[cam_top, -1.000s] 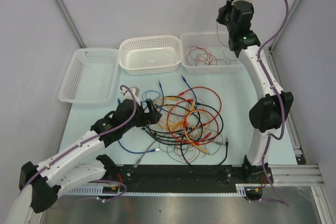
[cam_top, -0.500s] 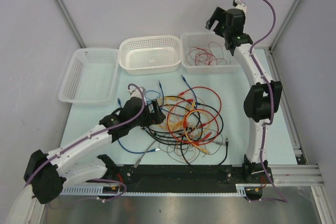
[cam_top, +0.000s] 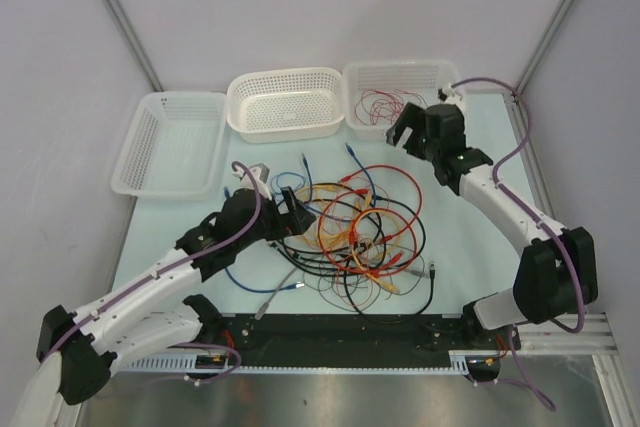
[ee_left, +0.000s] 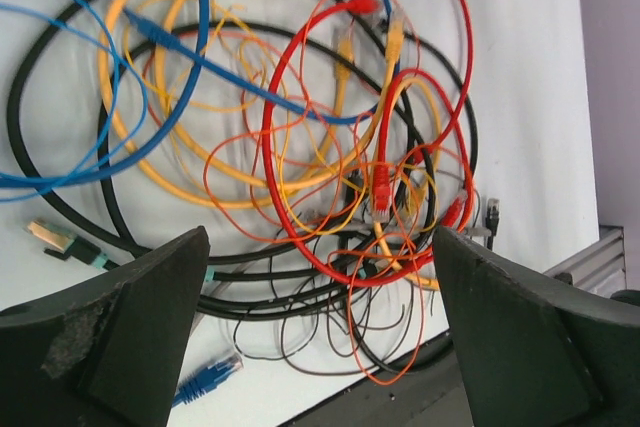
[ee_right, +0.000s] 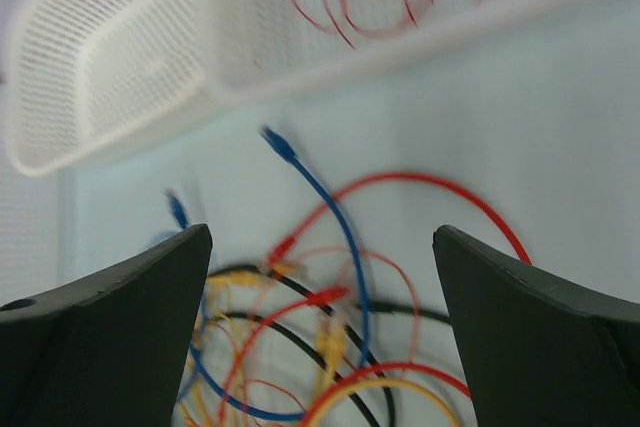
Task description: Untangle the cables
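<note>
Three white perforated baskets line the far edge of the pale green desk [cam_top: 160, 217]. The middle basket [cam_top: 285, 107], rounded and deep, sits close between its neighbours. To its left is a shallower basket [cam_top: 170, 147] (longer, and turned slightly askew), and to its right a squarish basket [cam_top: 380, 68]. Behind the middle basket rise plain lilac-grey walls [cam_top: 300, 7], with a slanting metal post [cam_top: 118, 17] to either side. Well in front of it, a black strip [cam_top: 350, 328] runs along the desk's near edge, with a ribbed aluminium rail [cam_top: 565, 328] at the strip's right end.
</note>
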You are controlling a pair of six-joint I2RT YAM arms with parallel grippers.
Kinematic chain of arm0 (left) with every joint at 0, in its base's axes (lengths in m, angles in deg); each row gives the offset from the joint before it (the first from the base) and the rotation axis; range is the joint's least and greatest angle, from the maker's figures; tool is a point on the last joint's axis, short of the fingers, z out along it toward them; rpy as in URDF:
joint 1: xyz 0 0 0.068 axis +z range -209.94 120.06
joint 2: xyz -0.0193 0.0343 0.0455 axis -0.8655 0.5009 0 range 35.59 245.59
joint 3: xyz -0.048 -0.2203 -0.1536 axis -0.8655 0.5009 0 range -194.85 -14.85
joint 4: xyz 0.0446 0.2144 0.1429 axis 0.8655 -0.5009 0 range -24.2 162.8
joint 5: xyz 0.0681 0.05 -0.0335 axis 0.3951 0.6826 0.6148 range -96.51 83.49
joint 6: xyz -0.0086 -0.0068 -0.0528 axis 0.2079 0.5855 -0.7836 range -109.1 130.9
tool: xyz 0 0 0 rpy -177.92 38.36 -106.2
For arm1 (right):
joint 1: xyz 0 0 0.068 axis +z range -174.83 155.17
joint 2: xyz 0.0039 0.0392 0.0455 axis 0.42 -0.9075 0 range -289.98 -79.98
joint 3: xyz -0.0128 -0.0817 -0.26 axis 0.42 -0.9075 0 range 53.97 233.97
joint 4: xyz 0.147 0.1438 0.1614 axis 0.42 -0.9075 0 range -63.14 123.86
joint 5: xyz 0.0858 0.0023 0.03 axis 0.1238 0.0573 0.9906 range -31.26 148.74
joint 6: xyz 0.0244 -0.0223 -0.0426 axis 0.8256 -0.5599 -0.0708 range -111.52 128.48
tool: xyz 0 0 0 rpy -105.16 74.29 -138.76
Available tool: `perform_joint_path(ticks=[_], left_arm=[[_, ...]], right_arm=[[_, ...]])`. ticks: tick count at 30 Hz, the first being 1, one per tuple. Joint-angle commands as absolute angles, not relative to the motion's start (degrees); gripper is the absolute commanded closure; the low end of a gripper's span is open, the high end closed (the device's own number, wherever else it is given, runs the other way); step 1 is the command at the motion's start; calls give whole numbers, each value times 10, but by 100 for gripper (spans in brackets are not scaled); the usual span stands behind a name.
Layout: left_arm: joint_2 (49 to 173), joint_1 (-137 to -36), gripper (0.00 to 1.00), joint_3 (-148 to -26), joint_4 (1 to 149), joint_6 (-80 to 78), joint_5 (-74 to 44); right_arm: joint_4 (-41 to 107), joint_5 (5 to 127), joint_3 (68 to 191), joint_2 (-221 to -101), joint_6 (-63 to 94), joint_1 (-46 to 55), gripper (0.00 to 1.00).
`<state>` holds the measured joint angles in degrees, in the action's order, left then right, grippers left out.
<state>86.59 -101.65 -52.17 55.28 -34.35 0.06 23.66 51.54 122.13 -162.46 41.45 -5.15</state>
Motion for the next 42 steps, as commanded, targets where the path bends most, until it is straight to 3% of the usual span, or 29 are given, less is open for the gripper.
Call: perform_joint_path(ticks=[1, 5, 20, 26, 28, 33, 37, 42], left_arm=[[876, -1018, 2, -488, 589, -376, -44], [882, -1019, 3, -483, 594, -383, -56], [836, -1019, 3, -446, 581, -398, -40], [845, -1019, 3, -450, 588, -398, -46], [845, -1020, 3, -452, 586, -398, -47], [843, -1020, 3, -452, 583, -401, -47], [838, -1019, 3, -460, 572, -398, -36], [828, -1019, 3, -498, 536, -367, 1]], right_arm=[[214, 483, 1123, -1643, 452, -46, 5], [195, 463, 1110, -1675, 446, -56, 15], [157, 454, 1097, -1779, 453, -86, 31], [169, 464, 1084, -1793, 448, -87, 48], [174, 471, 1078, -1799, 447, -87, 57], [184, 476, 1056, -1802, 449, -83, 100], [180, 467, 1033, -1757, 452, -63, 100], [177, 432, 1031, -1554, 437, 39, 100]])
